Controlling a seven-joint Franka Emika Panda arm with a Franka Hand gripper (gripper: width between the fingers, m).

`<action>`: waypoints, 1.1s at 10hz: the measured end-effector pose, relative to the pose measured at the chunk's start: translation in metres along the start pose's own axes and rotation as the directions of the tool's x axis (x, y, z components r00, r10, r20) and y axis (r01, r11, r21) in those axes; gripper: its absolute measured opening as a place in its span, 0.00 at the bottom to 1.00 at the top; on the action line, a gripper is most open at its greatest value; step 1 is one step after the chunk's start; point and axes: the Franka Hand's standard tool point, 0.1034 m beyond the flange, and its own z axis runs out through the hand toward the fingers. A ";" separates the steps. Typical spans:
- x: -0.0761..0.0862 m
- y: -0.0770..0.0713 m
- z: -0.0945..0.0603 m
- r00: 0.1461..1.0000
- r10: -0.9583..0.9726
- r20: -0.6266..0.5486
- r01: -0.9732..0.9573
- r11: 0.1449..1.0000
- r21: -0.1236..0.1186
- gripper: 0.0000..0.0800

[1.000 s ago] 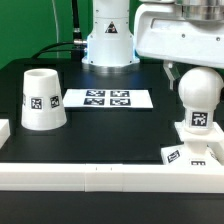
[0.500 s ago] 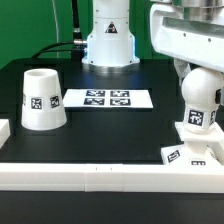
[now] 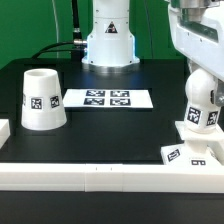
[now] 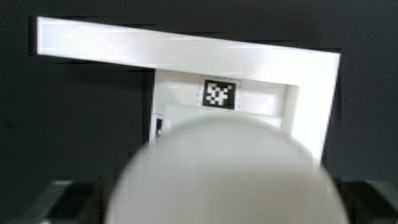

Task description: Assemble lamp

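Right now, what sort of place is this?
Probably a robotics lab bench: a robot arm's pedestal behind a black table, the marker board with printed tags, and a tagged white shade.

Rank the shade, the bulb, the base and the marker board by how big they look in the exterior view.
1. shade
2. bulb, close to the shade in size, so this order is unsure
3. marker board, wide but thin, and base, low and broad: they look alike in area, so they are not ranked.
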 end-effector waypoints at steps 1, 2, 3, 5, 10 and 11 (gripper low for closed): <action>0.000 0.000 0.000 1.000 -0.022 0.000 0.022 1.000 0.000 0.85; 0.000 0.004 0.001 0.996 -0.092 0.002 0.092 0.996 -0.023 0.87; 0.001 0.007 0.001 0.988 -0.151 0.013 0.152 0.987 -0.058 0.87; 0.001 0.010 0.001 0.955 -0.294 0.029 0.295 0.953 -0.072 0.87; 0.001 0.010 0.001 0.805 -0.591 0.050 0.593 0.803 -0.058 0.87; 0.003 0.012 0.001 0.724 -0.687 0.057 0.689 0.722 -0.064 0.87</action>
